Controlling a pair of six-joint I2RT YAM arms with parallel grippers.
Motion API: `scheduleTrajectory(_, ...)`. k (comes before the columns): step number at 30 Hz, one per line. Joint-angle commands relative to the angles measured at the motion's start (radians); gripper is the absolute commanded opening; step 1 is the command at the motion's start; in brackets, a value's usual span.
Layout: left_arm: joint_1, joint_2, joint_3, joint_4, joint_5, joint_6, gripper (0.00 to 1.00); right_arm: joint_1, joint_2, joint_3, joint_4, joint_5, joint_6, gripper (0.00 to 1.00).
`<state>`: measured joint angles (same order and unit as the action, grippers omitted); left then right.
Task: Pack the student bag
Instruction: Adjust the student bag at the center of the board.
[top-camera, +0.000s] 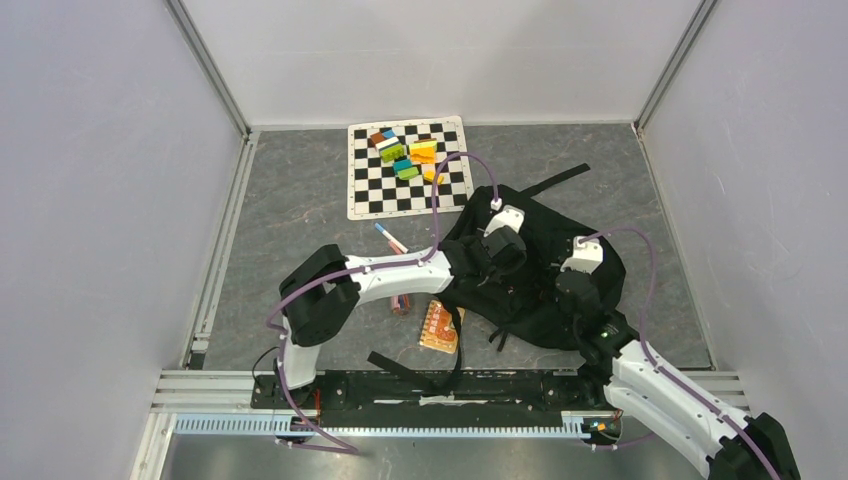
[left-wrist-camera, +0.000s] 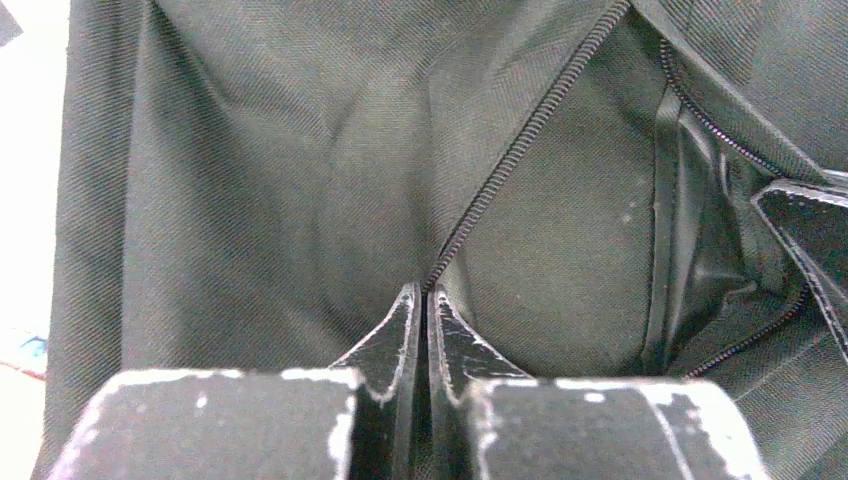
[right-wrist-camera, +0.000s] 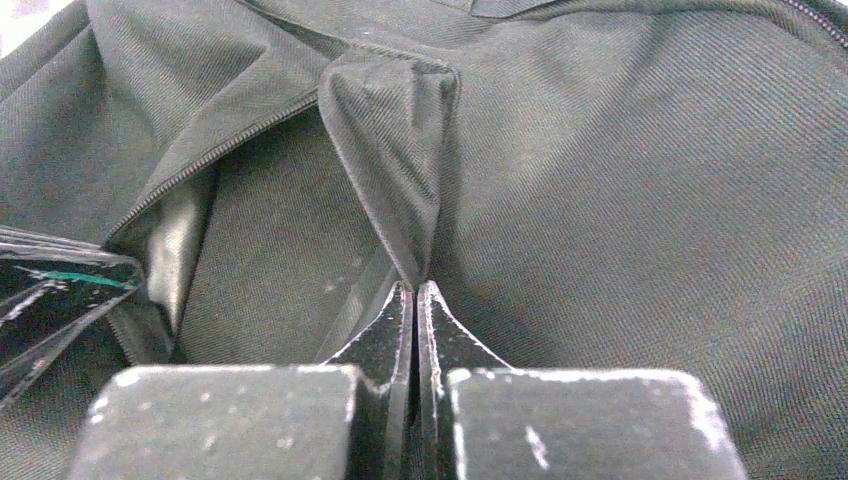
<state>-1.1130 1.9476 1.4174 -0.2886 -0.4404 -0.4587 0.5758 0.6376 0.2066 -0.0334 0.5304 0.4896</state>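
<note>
The student bag, a soft black backpack, lies on the grey table right of centre with both arms reaching onto it. My left gripper sits on the bag's left part. In the left wrist view its jaws are shut on the bag's edge where a zip runs down to the tips. My right gripper is on the bag's right part. In the right wrist view it is shut on a raised fold of the bag's fabric, beside an open zip.
A black-and-white checkered mat at the back holds several coloured blocks. A pen lies left of the bag, and an orange patterned packet lies near the front. A strap trails behind the bag. White walls enclose the table.
</note>
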Motion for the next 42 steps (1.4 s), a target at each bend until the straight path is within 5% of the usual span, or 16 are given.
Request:
scheduleTrajectory(1, 0.011, -0.099, 0.046, -0.027, -0.138, 0.088, 0.03, -0.002, -0.008, 0.006, -0.141, 0.116, 0.043, 0.0)
scheduleTrajectory(10, 0.119, -0.171, 0.047, -0.05, -0.098, 0.151, 0.02, -0.002, -0.042, 0.017, -0.273, 0.237, 0.11, 0.0)
scheduleTrajectory(19, 0.133, -0.199, 0.001, 0.022, 0.07, 0.154, 0.02, -0.002, -0.055, -0.004, -0.195, 0.101, 0.063, 0.0)
scheduleTrajectory(21, 0.133, -0.225, -0.016, 0.034, 0.115, 0.146, 0.13, -0.002, -0.063, 0.016, -0.177, 0.053, 0.025, 0.01)
scheduleTrajectory(23, 0.133, -0.265, -0.044, 0.048, 0.152, 0.135, 0.36, -0.002, -0.066, 0.052, -0.174, 0.012, -0.014, 0.12)
scheduleTrajectory(26, 0.133, -0.355, -0.109, 0.053, 0.18, 0.108, 0.72, -0.002, -0.064, 0.116, -0.186, -0.036, -0.079, 0.52)
scheduleTrajectory(29, 0.134, -0.462, -0.186, 0.004, 0.158, 0.058, 0.95, -0.002, -0.059, 0.186, -0.223, -0.06, -0.13, 0.82)
scheduleTrajectory(33, 0.15, -0.567, -0.277, -0.171, 0.097, -0.048, 1.0, -0.002, -0.046, 0.272, -0.284, -0.075, -0.188, 0.98)
scheduleTrajectory(42, 0.274, -0.765, -0.625, -0.264, 0.09, -0.264, 1.0, -0.001, -0.06, 0.362, -0.373, -0.073, -0.232, 0.98)
